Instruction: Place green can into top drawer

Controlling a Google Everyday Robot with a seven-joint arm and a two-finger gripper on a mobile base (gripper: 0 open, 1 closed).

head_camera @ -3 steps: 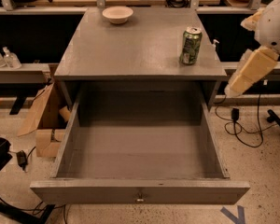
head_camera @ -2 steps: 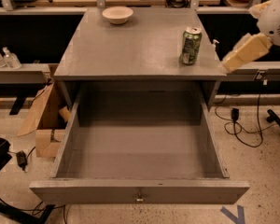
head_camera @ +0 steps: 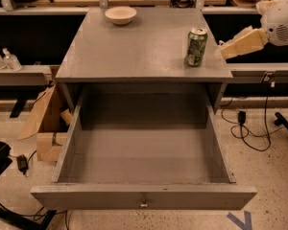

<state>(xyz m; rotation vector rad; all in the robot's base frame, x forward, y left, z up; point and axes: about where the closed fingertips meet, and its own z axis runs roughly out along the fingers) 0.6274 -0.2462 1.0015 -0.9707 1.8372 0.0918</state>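
The green can [head_camera: 196, 47] stands upright near the right edge of the grey cabinet top [head_camera: 134, 51]. The top drawer [head_camera: 144, 198] is pulled fully open below it; its inside holds nothing and a small metal knob [head_camera: 143, 205] sits on its front panel. My gripper [head_camera: 225, 49] comes in from the right at can height, its cream fingers pointing left, its tip a short gap to the right of the can and not touching it.
A cream bowl [head_camera: 120, 15] sits at the back of the cabinet top. A cardboard box [head_camera: 48, 128] stands on the floor left of the drawer. Cables [head_camera: 252, 128] lie on the floor at right. Shelves with bottles [head_camera: 5, 60] are at left.
My gripper has turned at about the same height, moving left toward the can. The can and drawer have not moved.
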